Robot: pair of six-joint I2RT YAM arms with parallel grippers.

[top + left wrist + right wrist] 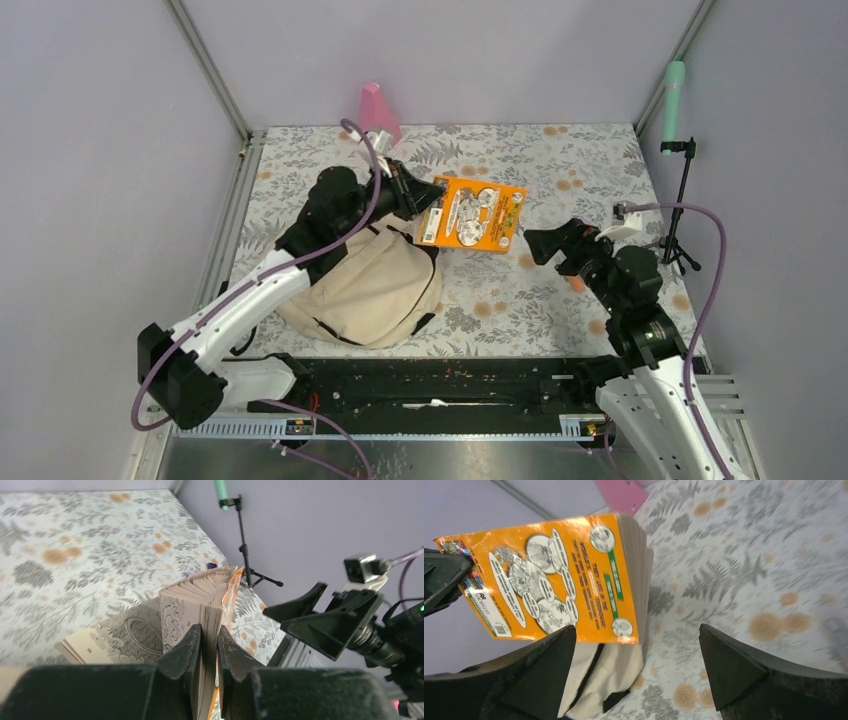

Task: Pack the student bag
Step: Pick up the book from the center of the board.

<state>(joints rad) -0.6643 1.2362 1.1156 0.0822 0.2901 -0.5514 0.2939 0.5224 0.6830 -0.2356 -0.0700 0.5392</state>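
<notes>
Orange book (470, 214), 1, is held by its edge in the near-closed jaws of the left gripper (209, 630) beside the beige student bag (375, 285) on the table (580, 160), likely for packing, while the right gripper (545, 240) is spread wide, empty.

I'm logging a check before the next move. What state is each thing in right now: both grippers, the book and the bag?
left gripper: shut on an edge of the orange book.
right gripper: open, empty, apart from the book.
orange book: held up off the table, pages fanning apart.
student bag: lying slumped on the table, not gripped; cannot tell whether it is unzipped.
</notes>
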